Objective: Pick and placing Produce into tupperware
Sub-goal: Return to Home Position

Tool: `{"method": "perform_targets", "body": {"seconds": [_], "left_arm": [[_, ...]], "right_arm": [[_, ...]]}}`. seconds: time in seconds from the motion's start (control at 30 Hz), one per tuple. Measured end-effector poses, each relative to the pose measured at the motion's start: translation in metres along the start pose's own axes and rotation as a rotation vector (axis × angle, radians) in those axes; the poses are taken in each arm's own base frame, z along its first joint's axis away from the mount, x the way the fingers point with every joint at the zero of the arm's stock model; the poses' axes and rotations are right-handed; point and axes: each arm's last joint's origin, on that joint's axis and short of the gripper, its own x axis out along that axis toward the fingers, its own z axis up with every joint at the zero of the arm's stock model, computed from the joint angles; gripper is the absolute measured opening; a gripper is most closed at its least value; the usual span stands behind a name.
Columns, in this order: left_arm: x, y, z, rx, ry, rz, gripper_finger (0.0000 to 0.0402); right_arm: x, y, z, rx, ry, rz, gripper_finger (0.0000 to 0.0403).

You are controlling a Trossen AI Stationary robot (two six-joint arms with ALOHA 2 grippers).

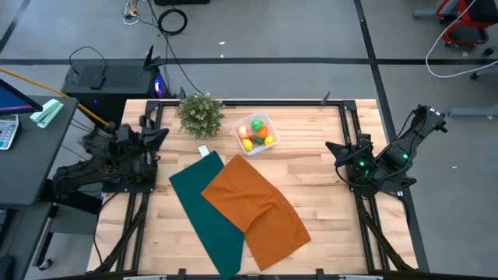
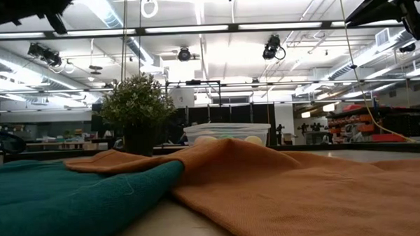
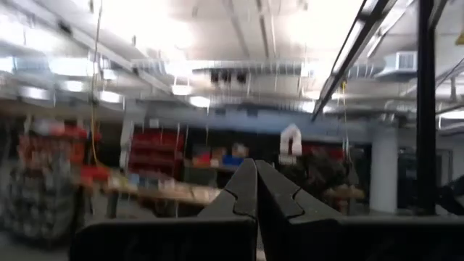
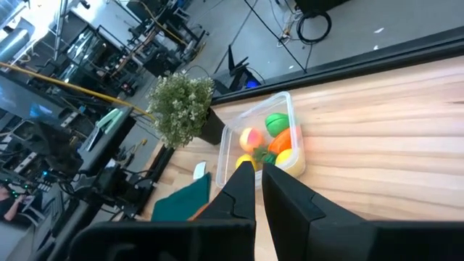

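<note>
**Produce boxed, both arms tucked at the sides**

Nearest, the orange cloth overlapped the green cloth on the tabletop. Beyond them the tupperware held the produce, just beside the potted plant. The left gripper had its fingers pressed together; the right gripper had its fingers a slit apart, empty. The return home looked nearly complete, needing only a final settling.

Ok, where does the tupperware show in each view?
High view: tupperware upper centre of the table, right of the potted plant.
Low view: tupperware mid-picture behind the orange cloth, right of the potted plant.
Left wrist view: not in it.
Right wrist view: tupperware mid-picture, potted plant beside it.
Shared landmark: the potted plant.
</note>
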Motion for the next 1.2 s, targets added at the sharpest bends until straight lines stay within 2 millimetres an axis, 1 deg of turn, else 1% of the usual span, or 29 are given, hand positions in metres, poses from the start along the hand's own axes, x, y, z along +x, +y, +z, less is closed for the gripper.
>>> {"method": "perform_targets", "body": {"seconds": [0.13, 0.27, 0.4, 0.57, 0.67, 0.73, 0.87, 0.97, 1.07, 1.2], "left_arm": [[-0.001, -0.001, 0.01, 0.055, -0.104, -0.008, 0.0], [-0.001, -0.001, 0.013, 0.066, -0.13, -0.009, 0.0], [-0.002, -0.002, 0.019, 0.122, -0.195, -0.007, 0.0], [-0.003, -0.003, 0.035, 0.178, -0.241, 0.018, 0.0001], [-0.004, -0.004, 0.05, 0.221, -0.284, 0.024, 0.0001], [-0.005, -0.005, 0.057, 0.237, -0.294, 0.027, 0.0002], [-0.004, -0.005, 0.053, 0.206, -0.264, 0.021, 0.0002], [-0.003, -0.004, 0.042, 0.166, -0.262, 0.016, 0.0002], [-0.005, -0.003, 0.035, 0.142, -0.323, 0.013, 0.0002], [-0.009, 0.0, 0.016, 0.124, -0.378, 0.009, 0.0002]], "right_arm": [[0.0, 0.0, 0.0, 0.005, 0.0, 0.0, 0.0], [0.0, 0.0, 0.0, 0.01, 0.005, 0.001, 0.0], [0.0, 0.0, 0.0, 0.012, 0.007, 0.0, 0.0], [0.0, 0.001, -0.001, 0.019, 0.013, 0.001, 0.0], [0.0, 0.001, -0.001, 0.015, 0.016, 0.001, 0.0], [0.0, 0.001, -0.001, 0.015, 0.016, 0.001, 0.0], [0.0, 0.001, -0.001, 0.0, 0.016, 0.001, 0.0], [0.0, 0.001, -0.001, -0.006, 0.016, 0.001, 0.0], [0.0, 0.001, -0.001, -0.006, 0.017, 0.001, 0.0], [0.0, 0.002, -0.001, 0.005, 0.018, 0.003, 0.0]]}}
